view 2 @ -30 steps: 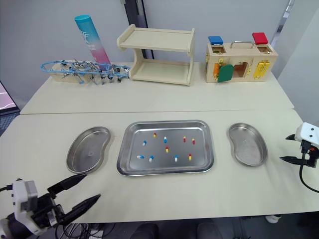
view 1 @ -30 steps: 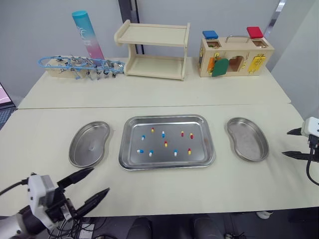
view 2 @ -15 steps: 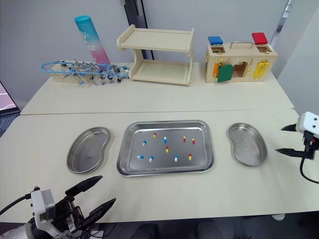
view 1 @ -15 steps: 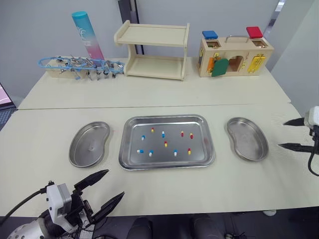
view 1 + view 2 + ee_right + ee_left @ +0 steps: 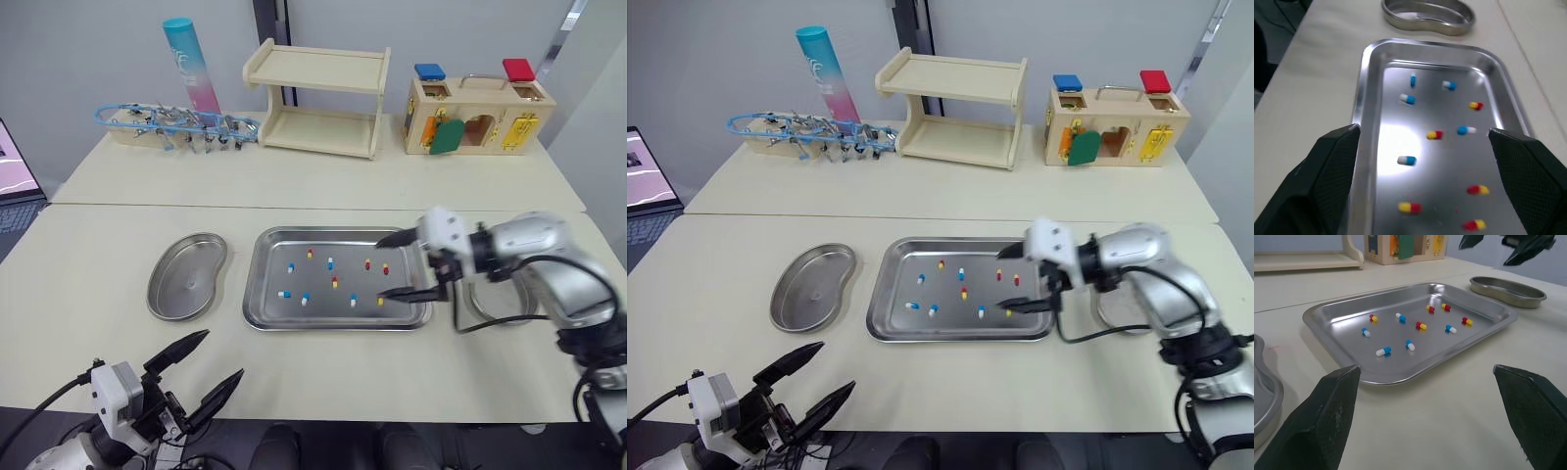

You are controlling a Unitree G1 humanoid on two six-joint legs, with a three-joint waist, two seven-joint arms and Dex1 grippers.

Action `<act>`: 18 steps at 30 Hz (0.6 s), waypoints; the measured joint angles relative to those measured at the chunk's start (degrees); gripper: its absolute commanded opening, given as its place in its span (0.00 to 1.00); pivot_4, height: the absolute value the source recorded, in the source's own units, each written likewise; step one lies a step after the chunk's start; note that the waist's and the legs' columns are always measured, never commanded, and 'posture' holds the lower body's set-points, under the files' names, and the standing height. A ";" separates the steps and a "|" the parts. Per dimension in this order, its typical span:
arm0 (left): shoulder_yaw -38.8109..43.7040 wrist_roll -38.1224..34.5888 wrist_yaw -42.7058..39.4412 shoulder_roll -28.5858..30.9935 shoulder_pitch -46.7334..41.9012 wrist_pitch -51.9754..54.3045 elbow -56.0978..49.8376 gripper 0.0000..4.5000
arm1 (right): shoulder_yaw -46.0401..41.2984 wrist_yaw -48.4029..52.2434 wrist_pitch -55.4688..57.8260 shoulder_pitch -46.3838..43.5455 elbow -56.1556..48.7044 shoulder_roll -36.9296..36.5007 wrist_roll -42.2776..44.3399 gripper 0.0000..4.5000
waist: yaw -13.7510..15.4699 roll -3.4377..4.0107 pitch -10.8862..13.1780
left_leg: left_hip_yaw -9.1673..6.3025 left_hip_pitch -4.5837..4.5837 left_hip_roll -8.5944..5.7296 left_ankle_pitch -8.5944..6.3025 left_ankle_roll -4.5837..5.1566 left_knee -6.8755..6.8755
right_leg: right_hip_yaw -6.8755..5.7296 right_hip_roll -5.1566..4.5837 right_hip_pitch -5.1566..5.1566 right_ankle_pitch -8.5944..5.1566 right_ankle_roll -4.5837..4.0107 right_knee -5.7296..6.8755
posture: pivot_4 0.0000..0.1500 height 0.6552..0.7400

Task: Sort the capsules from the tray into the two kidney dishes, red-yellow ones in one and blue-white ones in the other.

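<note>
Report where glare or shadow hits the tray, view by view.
Right wrist view: a white glare patch on the tray floor, beside a blue-white capsule. Left wrist view: light bands along the tray's walls, nothing washed out. Left eye view: even sheen, no washed-out spot near the right gripper.

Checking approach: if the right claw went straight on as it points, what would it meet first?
Likely the tray floor, among the capsules toward its left part; the right claw points mostly level to the left, slanting down. Depth unclear.
</note>
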 measured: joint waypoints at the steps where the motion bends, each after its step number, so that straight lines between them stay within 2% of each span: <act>1: -0.03 0.03 0.32 0.00 -0.10 -0.09 -0.27 1.00 | 1.99 -1.05 0.36 -0.12 0.15 1.80 -0.94 0.70 | 0.01 0.00 0.00 | 0.00 0.00 0.00 0.00 0.00 0.00 | 0.01 0.00 -0.01 0.00 0.00 0.00 | 1.00 1.00; 4: -0.09 0.05 0.96 0.03 0.17 -0.58 -0.44 1.00 | 6.06 -4.11 1.95 -2.33 1.11 6.57 -4.10 0.48 | 0.03 0.00 0.00 | 0.00 0.00 0.00 0.00 0.00 -0.01 | 0.01 0.01 -0.04 0.01 -0.01 0.01 | 1.00 1.00; 9: -1.07 0.04 1.65 0.16 0.20 -0.75 -0.79 1.00 | 11.81 -11.58 5.71 -7.40 4.51 17.55 -9.68 0.48 | -0.69 -0.05 -0.04 | -0.11 0.02 0.04 0.00 0.00 -0.04 | -0.01 0.10 -0.05 0.02 -0.06 0.03 | 1.00 1.00; 18: -1.46 -0.05 2.91 0.96 -0.34 -0.68 -0.83 1.00 | 18.62 -17.35 6.18 -11.08 18.02 28.85 -16.48 0.48 | -1.04 -0.07 -0.05 | -0.12 0.03 0.04 0.00 0.01 -0.05 | 0.00 0.12 -0.10 0.04 -0.08 0.06 | 1.00 1.00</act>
